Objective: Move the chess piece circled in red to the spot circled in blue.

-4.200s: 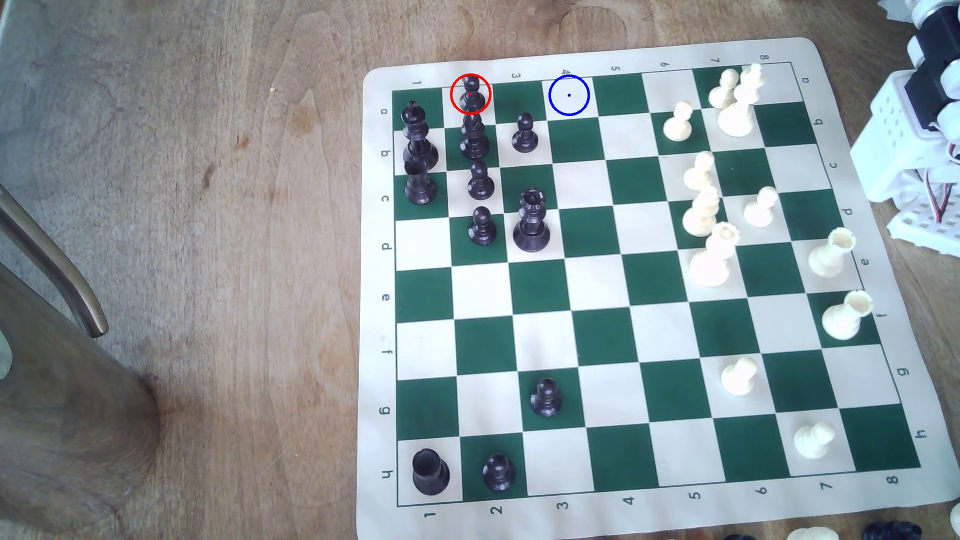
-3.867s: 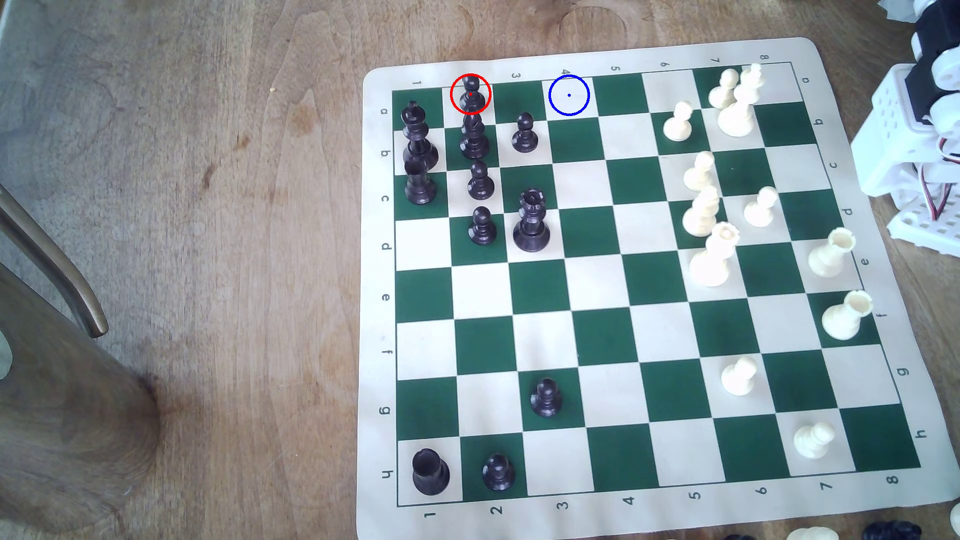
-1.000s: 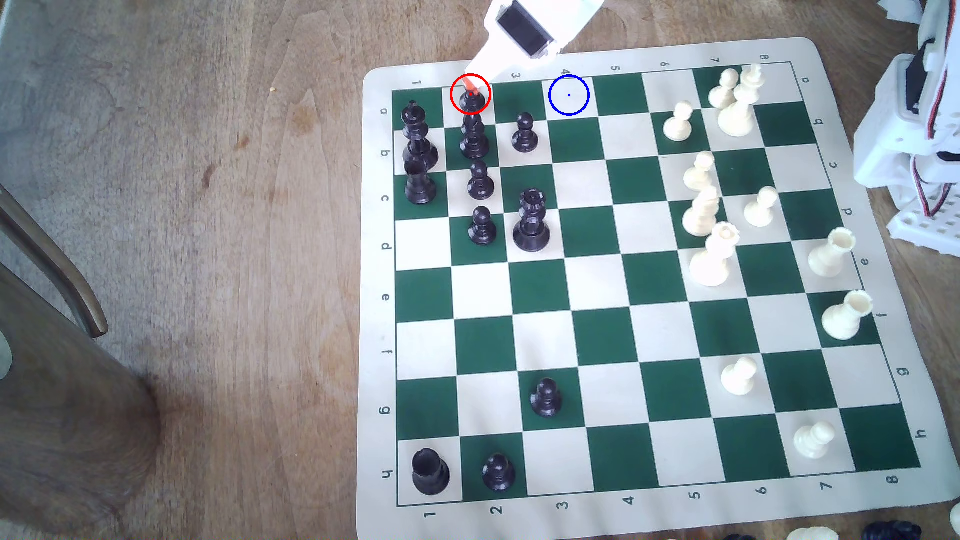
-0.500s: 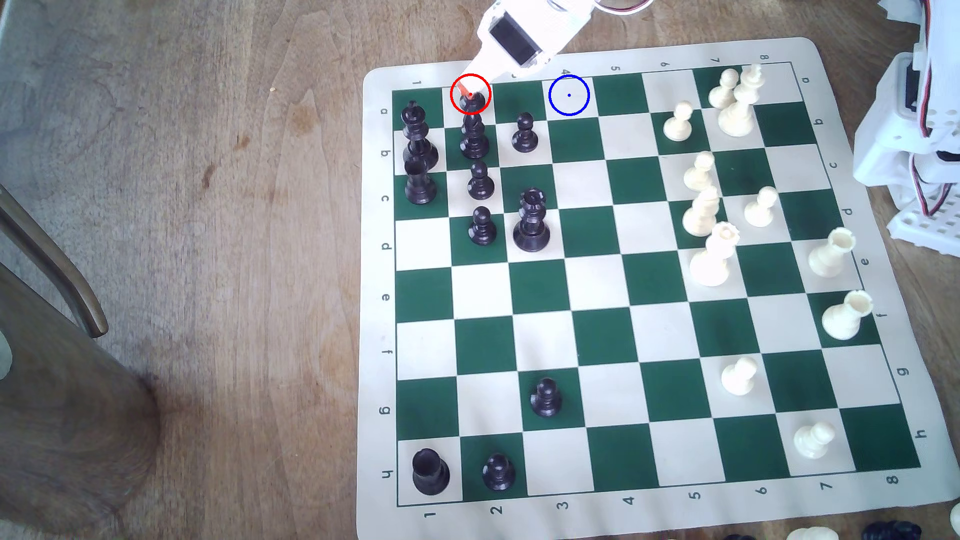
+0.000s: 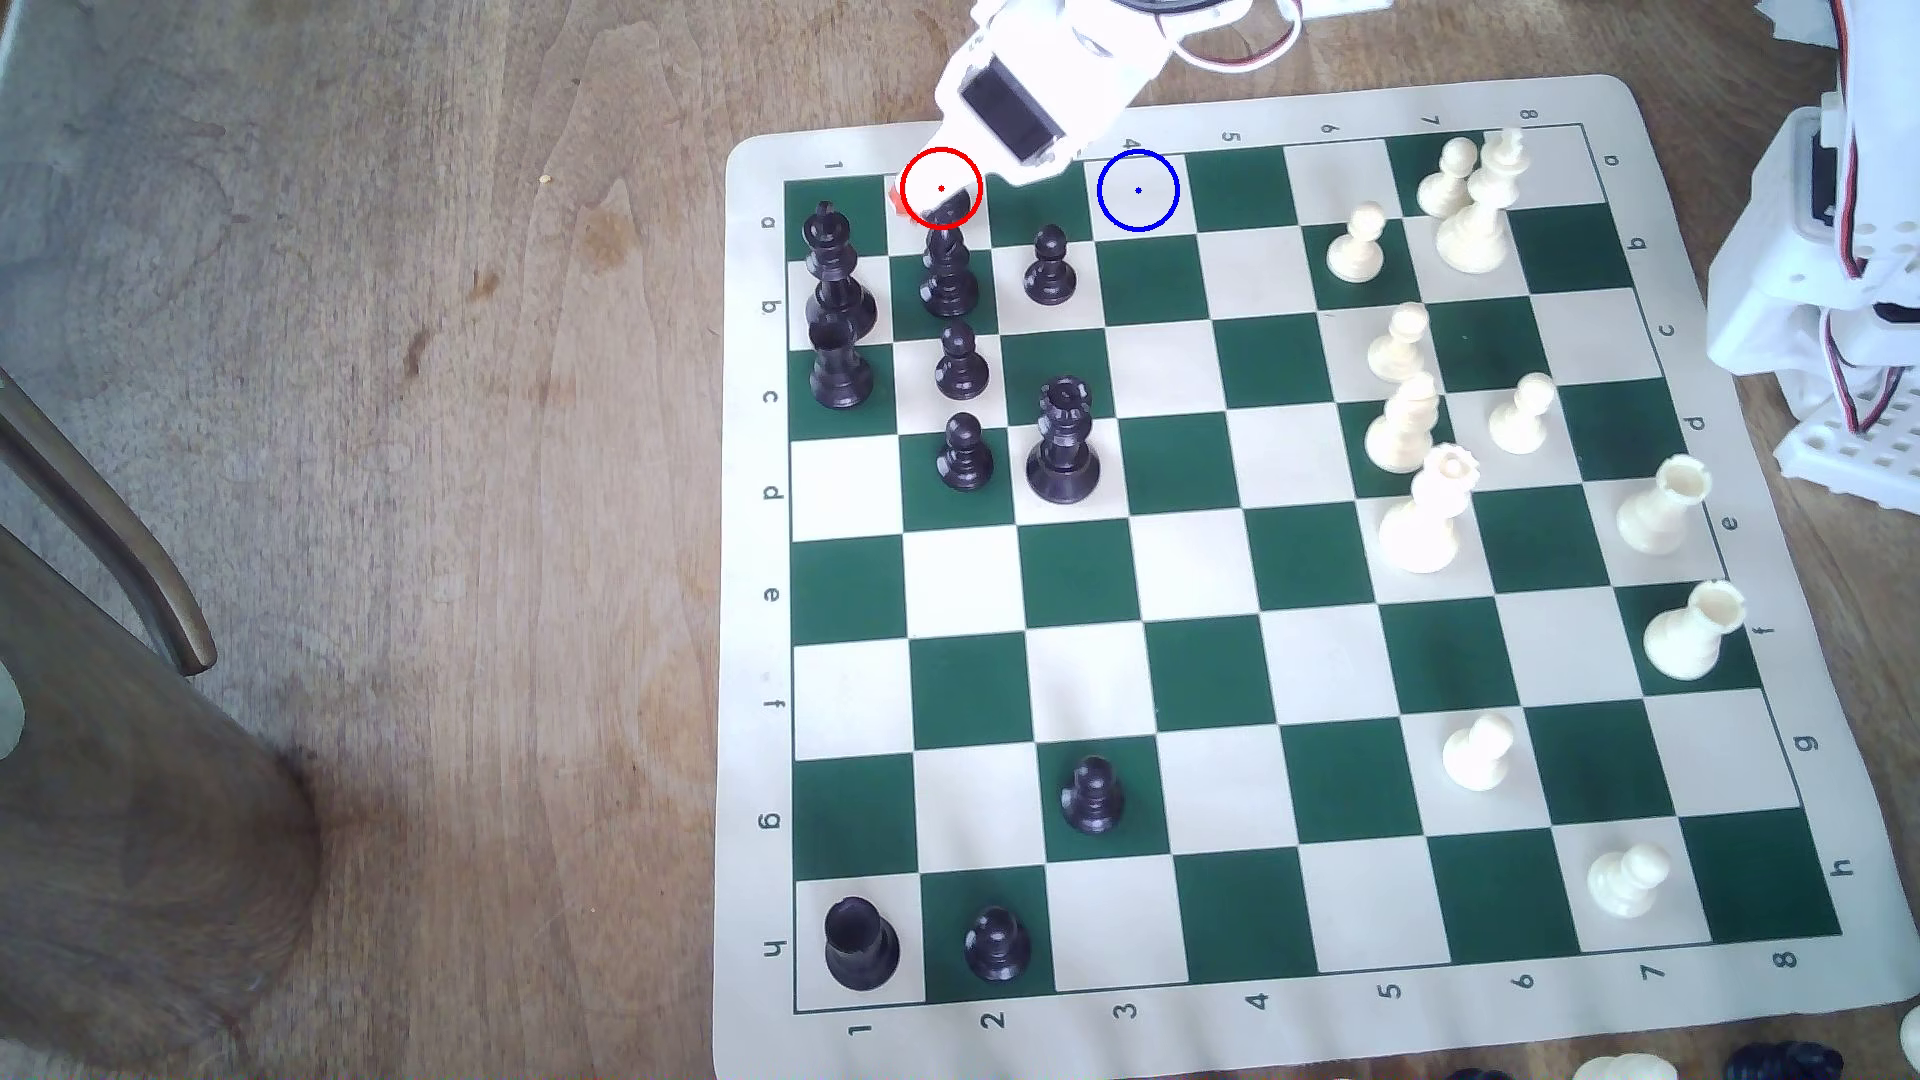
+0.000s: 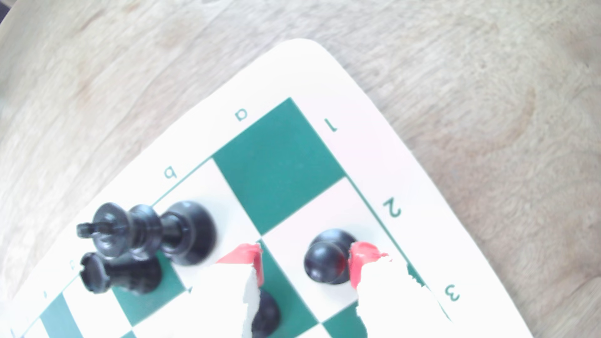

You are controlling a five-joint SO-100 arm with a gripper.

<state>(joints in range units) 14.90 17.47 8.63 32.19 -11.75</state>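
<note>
The chess piece [image 5: 951, 213], a small black pawn, stands inside the red ring on the cream square of row a, column 2; in the exterior view the white gripper body covers its head. My gripper [image 5: 925, 197] reaches in from the top edge and is low over it. In the wrist view the pawn [image 6: 325, 260] stands upright between the two red-tipped fingers [image 6: 250, 256], close against the other finger, and the gripper [image 6: 305, 260] is open around it. The spot [image 5: 1138, 190], a cream square ringed in blue, lies bare two squares toward the exterior view's right.
A black bishop [image 5: 948, 275] stands on the square just in front of the pawn, with the black king [image 5: 831, 270], a rook [image 5: 840, 369] and a pawn [image 5: 1049, 265] close by. The green square between pawn and spot is bare. White pieces crowd the exterior view's right, near the arm's base [image 5: 1829, 312].
The gripper came in from the top edge and has lowered over the red-ringed pawn, its red tip sliding toward the exterior view's left. The pawn stays on its square.
</note>
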